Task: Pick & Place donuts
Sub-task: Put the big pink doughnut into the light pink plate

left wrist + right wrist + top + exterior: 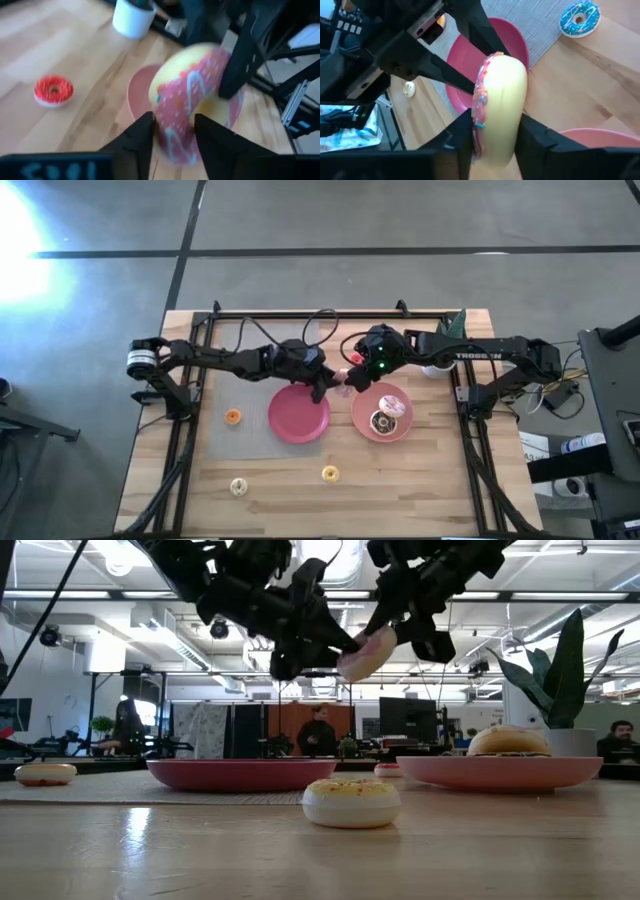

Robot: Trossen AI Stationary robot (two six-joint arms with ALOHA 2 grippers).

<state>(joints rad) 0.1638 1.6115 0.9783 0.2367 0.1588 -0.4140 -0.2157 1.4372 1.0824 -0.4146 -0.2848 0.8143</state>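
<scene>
High view: both arms reach in from the table's sides and meet near the middle of the frame, above the gap between the red plate (298,416) left of centre and the pink plate (381,413) right of centre. The pink plate carries a dark brown donut (381,421) and a lilac-white donut (393,405). An orange donut (232,417) lies at centre left on the grey mat (245,435), a cream donut (238,486) at lower left and a yellow donut (330,473) at lower centre on the bare wooden table (430,480). A white pot with a green plant (452,326) stands at upper right.

Both grippers are on the pink-frosted donut (497,107), held on edge in the air. In the right wrist view the right gripper (492,137) has its fingers pressed against the donut's two faces, with the left arm's fingers crossing in from the upper left. In the left wrist view the left gripper (172,132) has its two fingers flanking the same donut (187,100) and touching it. A red donut (53,90) lies at that frame's left, and a blue donut (579,19) shows at upper right of the right wrist view.

Low view shows the held donut (366,653) high above the plates, at upper centre.
</scene>
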